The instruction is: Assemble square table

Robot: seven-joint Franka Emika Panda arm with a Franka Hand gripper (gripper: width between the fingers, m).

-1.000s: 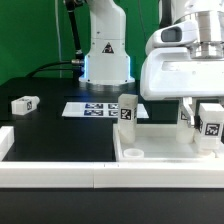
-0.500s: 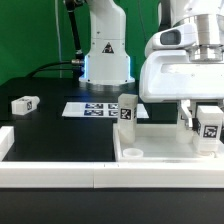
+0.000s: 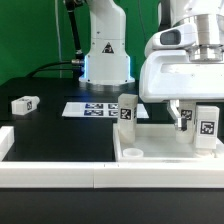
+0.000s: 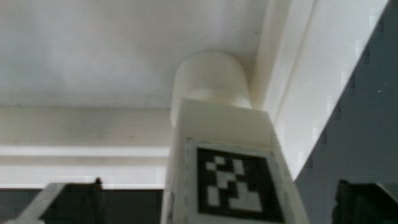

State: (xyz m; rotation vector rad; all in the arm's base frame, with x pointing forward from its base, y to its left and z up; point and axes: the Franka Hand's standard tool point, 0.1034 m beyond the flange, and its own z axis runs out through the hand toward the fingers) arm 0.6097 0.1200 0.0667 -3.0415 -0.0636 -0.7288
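The arm's gripper [image 4: 217,208] lets go of a white leg [image 3: 207,125] standing upright in a corner of the square table top [image 3: 165,142], on the exterior view's right. Half a second ago the dark finger sat tight against the leg. Now a gap shows between them, and the leg stands a touch further toward the exterior view's left. In the wrist view the jaws are spread wide, one fingertip [image 4: 68,203] well off to each side of the tagged leg and neither touching it. The pincer is released and empty.

The leg stays up on its own, so it looks seated in its socket, though how firmly cannot be told from here. A second leg [image 3: 127,110] stands upright in the corner on the exterior view's left, and the near corner socket [image 3: 132,154] is bare. The fourth leg [image 3: 25,103] lies loose on the black table [image 3: 50,125], well apart from the top and to the exterior view's left of the marker board [image 3: 95,108]. By the look of it three of the four legs are in, and the loose one is probably next.
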